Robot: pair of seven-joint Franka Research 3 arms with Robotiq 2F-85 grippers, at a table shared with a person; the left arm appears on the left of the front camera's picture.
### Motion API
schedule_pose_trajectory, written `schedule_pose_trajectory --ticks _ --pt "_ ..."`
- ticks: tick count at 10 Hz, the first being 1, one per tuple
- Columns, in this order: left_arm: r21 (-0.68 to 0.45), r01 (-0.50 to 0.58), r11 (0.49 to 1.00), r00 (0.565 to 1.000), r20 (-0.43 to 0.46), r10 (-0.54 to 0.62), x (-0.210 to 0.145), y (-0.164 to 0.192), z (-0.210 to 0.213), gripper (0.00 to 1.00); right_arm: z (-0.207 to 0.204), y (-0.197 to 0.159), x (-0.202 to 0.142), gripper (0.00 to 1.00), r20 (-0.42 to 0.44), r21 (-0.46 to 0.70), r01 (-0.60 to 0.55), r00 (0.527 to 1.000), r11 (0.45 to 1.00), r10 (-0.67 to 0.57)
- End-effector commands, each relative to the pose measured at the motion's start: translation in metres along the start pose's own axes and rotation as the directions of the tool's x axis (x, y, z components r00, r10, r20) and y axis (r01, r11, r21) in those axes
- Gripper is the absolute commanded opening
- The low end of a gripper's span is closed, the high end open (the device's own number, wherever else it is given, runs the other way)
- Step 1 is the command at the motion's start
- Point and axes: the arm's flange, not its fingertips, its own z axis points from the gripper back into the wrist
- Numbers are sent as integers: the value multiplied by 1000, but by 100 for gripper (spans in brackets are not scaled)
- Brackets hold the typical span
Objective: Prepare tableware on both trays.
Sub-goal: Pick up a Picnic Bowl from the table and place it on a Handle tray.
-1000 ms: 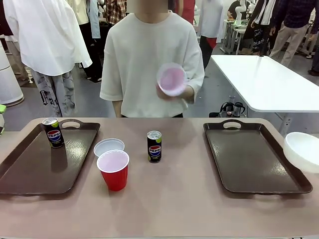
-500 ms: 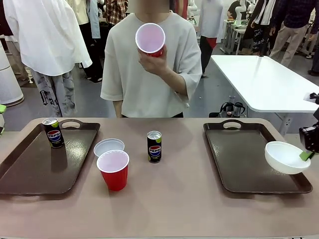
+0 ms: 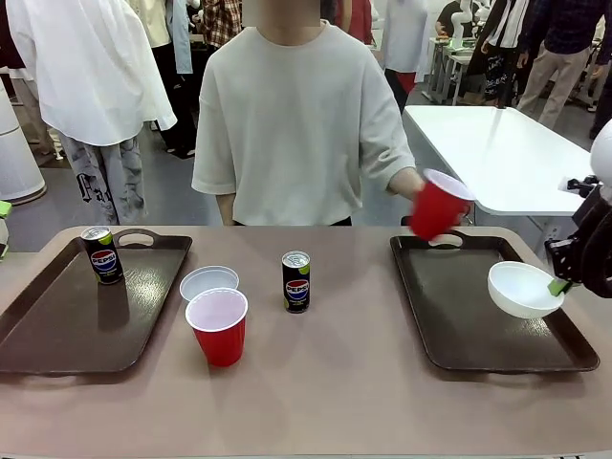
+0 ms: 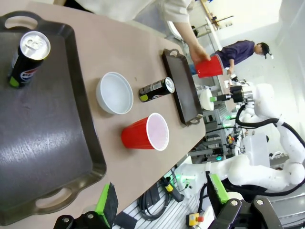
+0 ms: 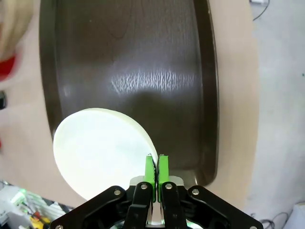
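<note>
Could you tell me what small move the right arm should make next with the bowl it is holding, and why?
Probably lower the bowl flat onto the right tray. The right end effector pinches its rim, and it is tilted over the tray's bare floor. The person's hand holds a red cup near the far end, apart from it.

R arm [image 3: 591, 251] enters from right edge, wrist tipped down and inward. R gripper [image 3: 560, 284]: jaws closed, green pads [image 5: 150, 167] pinching rim of bowl [image 3: 521, 289]. L gripper [image 4: 162, 198]: held raised at table edge, fingers [image 4: 106, 206] spread wide apart.
</note>
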Motion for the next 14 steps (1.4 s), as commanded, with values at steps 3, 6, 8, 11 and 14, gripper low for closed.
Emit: schedule_pose_trajectory --ticks 3,6,8,11,14 --pt "-16 12 1000 1000 9 -12 -1 0 0 100 -37 -7 22 4 33 -20 20 999 1000 -20" --pt "-16 12 1000 1000 9 -12 -1 0 0 100 -57 -12 31 4 59 -20 32 998 999 -30" --pt "-16 12 1000 1000 9 -12 -1 0 0 100 -65 -14 34 4 45 -64 58 997 996 -55" --pt "-16 12 1000 1000 9 -12 -1 0 0 100 -69 -19 35 10 12 -92 72 997 993 -71" --pt "-16 12 1000 1000 9 -12 -1 0 0 100 -20 3 13 83 -14 -74 60 998 995 -61"
